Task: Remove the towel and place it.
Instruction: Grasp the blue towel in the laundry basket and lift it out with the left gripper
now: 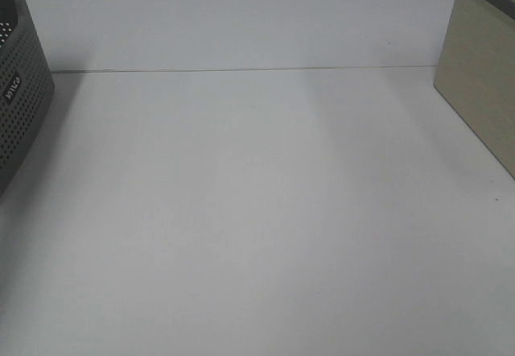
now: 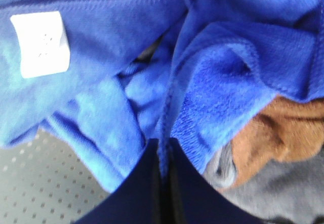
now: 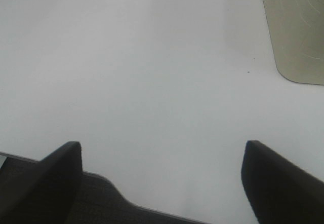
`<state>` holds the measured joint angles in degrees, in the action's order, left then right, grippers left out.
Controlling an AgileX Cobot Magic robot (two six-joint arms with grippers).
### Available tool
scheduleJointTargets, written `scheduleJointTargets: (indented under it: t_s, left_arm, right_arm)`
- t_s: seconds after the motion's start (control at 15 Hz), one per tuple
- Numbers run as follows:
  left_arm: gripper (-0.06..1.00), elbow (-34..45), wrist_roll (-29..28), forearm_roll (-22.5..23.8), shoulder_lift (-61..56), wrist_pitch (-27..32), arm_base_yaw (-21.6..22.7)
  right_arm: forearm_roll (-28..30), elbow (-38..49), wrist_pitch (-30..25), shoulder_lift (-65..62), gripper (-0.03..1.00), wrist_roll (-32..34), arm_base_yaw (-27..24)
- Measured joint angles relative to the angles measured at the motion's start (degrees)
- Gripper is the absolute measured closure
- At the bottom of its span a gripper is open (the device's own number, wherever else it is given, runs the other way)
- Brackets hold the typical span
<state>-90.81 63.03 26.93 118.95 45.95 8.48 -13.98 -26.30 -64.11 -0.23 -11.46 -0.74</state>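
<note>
— Left side, what have you got?

— My left gripper (image 2: 163,149) is pinched tight on a hemmed fold of the towel (image 2: 228,77), down in the grey basket (image 1: 18,106). The blue cloth lies bunched and rumpled. Its stitched edge runs straight into my closed jaws, and its white label (image 2: 39,43) faces up, off to one side of my grip.

— Anything crowding you?

— A brown cloth (image 2: 286,127) and a grey cloth (image 2: 283,188) lie touching the towel just beside my fingers (the blue edge laps over the brown one). The basket's perforated wall shows under the towel's other edge.

— And your right?

— My right gripper (image 3: 162,148) hangs spread wide with nothing between the jaws, over the white table (image 1: 257,211), well apart from the basket.

— Room to move?

— Plenty! From the basket's curved side, open white tabletop runs all the way across to the beige box (image 1: 483,90) at the opposite edge. Back beyond the basket, the tabletop ends at a straight seam under a white panel (image 1: 241,18). The box's rounded corner sits ahead of my open right fingers, clear of them.
</note>
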Motion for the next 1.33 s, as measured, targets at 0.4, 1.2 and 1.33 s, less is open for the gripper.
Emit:
scheduleJointTargets:
  t_s: [0.4, 1.2, 1.33]
  left_arm:
    - [0.94, 0.0, -6.1, -0.5, -11.5, -0.1, 0.0]
    - [0.94, 0.0, -7.0, -7.2, -35.8, -4.0, -0.4]
    - [0.94, 0.0, -6.0, -6.9, -39.9, -4.1, -2.8]
  right_arm:
    - [0.0, 0.0, 0.0, 0.0, 0.14, 0.0, 0.0]
    - [0.0, 0.0, 0.0, 0.0, 0.14, 0.0, 0.0]
    - [0.0, 0.0, 0.0, 0.0, 0.14, 0.0, 0.0]
